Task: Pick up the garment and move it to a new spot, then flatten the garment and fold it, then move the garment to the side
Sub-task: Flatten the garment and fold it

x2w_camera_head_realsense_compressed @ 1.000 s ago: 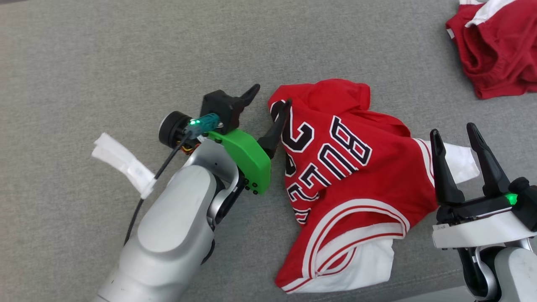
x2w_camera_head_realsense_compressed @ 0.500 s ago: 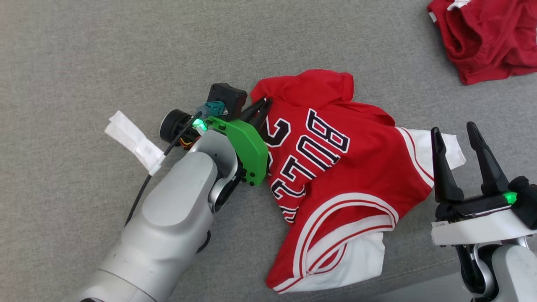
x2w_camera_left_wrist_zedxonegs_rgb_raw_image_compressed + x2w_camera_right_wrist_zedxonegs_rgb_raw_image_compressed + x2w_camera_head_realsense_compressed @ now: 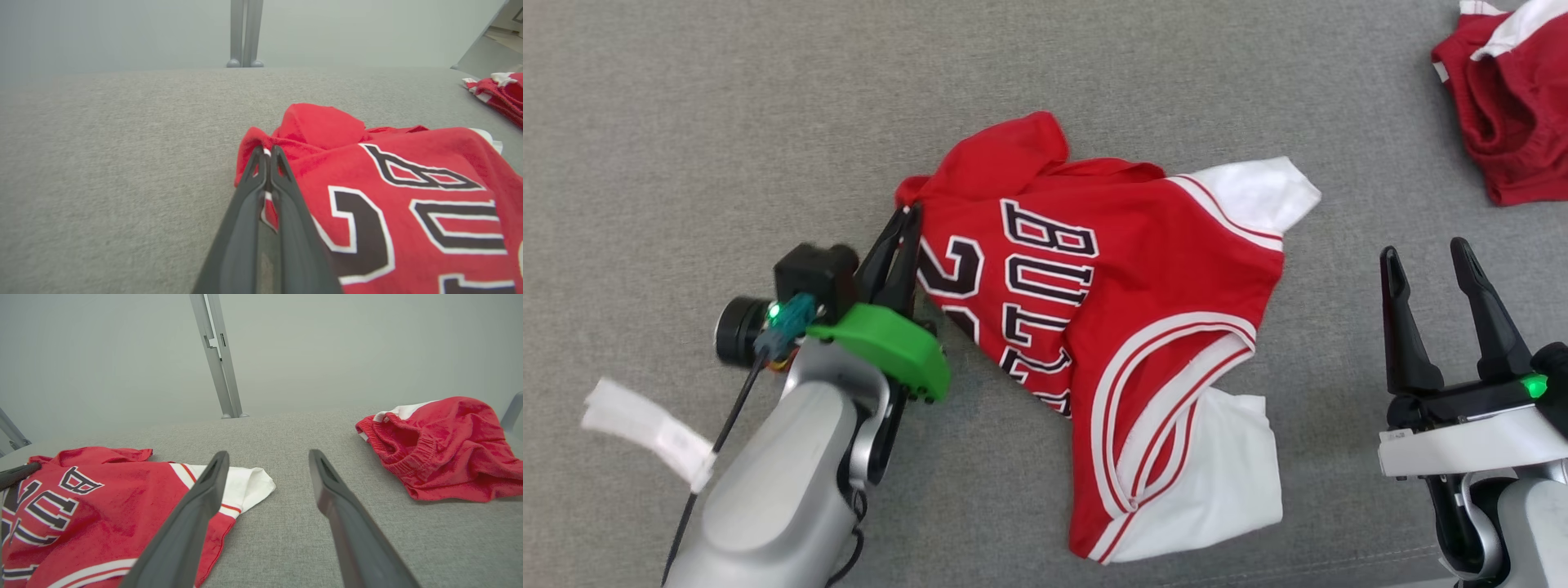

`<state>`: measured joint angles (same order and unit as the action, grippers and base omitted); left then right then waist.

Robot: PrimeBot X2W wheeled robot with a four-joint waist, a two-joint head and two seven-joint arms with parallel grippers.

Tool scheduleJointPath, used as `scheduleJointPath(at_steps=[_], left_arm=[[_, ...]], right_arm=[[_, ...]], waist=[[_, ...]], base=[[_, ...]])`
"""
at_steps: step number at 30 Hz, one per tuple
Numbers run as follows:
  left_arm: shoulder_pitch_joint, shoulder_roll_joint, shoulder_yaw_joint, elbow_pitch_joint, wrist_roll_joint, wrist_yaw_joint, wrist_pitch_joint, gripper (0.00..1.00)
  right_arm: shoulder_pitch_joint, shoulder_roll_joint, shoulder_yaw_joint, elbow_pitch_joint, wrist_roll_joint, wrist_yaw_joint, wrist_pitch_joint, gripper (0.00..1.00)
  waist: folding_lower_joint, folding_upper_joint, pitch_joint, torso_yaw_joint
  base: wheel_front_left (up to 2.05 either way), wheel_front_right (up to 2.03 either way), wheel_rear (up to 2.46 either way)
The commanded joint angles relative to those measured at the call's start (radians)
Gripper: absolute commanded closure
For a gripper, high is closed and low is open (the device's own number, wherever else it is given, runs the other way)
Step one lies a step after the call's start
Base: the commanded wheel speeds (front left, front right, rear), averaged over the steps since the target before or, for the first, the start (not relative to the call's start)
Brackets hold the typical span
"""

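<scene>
We hold the left end effector (image 3: pixel 905 222) clenched on a corner of the red jersey (image 3: pixel 1111 310), which lies rumpled on the grey tabletop (image 3: pixel 686 98), the right end effector (image 3: pixel 1425 255) released nearby, and we judge the cloth light and limp, best pinched at its hems.

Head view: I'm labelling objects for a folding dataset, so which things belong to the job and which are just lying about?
Part of the job:
red jersey
left gripper, jaws shut on the jersey's edge
right gripper, open, beside the jersey

Just lying about:
red shorts, far right
white tag on the left arm's cable
</scene>
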<state>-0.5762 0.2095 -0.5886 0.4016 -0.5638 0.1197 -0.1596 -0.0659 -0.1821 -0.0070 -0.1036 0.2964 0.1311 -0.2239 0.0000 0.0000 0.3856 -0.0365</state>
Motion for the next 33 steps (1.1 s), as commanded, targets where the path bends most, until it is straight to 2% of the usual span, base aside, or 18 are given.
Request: scheduleJointPath(at_steps=[1, 4, 8, 9, 10, 11, 16, 19, 27, 33], left_arm=[[0.053, 0.027, 0.012, -0.045, -0.007, 0.031, 0.006, 1.0], [0.181, 0.069, 0.037, -0.173, -0.03, 0.097, 0.037, 1.0], [0.31, 0.078, 0.035, -0.292, -0.073, 0.144, 0.079, 1.0], [0.327, 0.072, 0.031, -0.306, -0.08, 0.146, 0.084, 0.87], [0.342, 0.068, 0.026, -0.32, -0.079, 0.15, 0.082, 0.19], [0.348, 0.064, 0.025, -0.328, -0.079, 0.151, 0.072, 0.0], [0.33, 0.061, 0.05, -0.352, -0.018, 0.176, -0.044, 0.0], [0.316, 0.078, 0.081, -0.363, 0.017, 0.186, -0.083, 0.0], [0.37, 0.138, 0.18, -0.38, 0.054, 0.156, -0.106, 0.0], [0.409, 0.142, 0.196, -0.396, 0.06, 0.15, -0.106, 0.0]], right_arm=[[0.009, -0.004, -0.007, -0.003, -0.003, -0.001, 0.005, 0.0], [0.015, -0.007, -0.007, -0.005, -0.005, -0.001, 0.016, 0.0], [0.019, -0.009, -0.011, -0.012, -0.007, -0.001, 0.026, 0.0], [0.019, -0.009, -0.011, -0.014, -0.008, -0.001, 0.027, 0.0], [0.02, -0.01, -0.01, -0.016, -0.009, -0.001, 0.028, 0.0], [0.02, -0.011, -0.01, -0.017, -0.011, -0.001, 0.033, 0.0], [0.022, -0.014, -0.015, -0.029, -0.025, -0.001, 0.052, 0.0], [0.025, -0.014, -0.018, -0.04, -0.035, -0.001, 0.067, 0.0], [0.061, -0.004, -0.015, -0.059, -0.054, -0.001, 0.109, 0.0], [0.08, -0.001, -0.021, -0.062, -0.051, -0.001, 0.121, 0.0]], waist=[[0.0, 0.0, -0.028, 0.034], [0.0, 0.0, -0.04, 0.046], [0.0, 0.0, -0.047, 0.055], [0.0, 0.0, -0.049, 0.056], [0.0, 0.0, -0.051, 0.058], [0.0, 0.0, -0.053, 0.058], [0.0, 0.0, -0.073, 0.062], [0.0, 0.0, -0.089, 0.062], [0.0, 0.0, -0.142, 0.051], [0.0, 0.0, -0.158, 0.048]], base=[[0.0, 0.0, 0.0], [0.0, 0.0, 0.0], [0.0, 0.0, 0.0], [0.0, 0.0, 0.0], [0.0, 0.0, 0.0], [0.0, 0.0, 0.0], [0.0, 0.0, 0.0], [0.0, 0.0, 0.0], [0.0, 0.0, 0.0], [0.0, 0.0, 0.0]])
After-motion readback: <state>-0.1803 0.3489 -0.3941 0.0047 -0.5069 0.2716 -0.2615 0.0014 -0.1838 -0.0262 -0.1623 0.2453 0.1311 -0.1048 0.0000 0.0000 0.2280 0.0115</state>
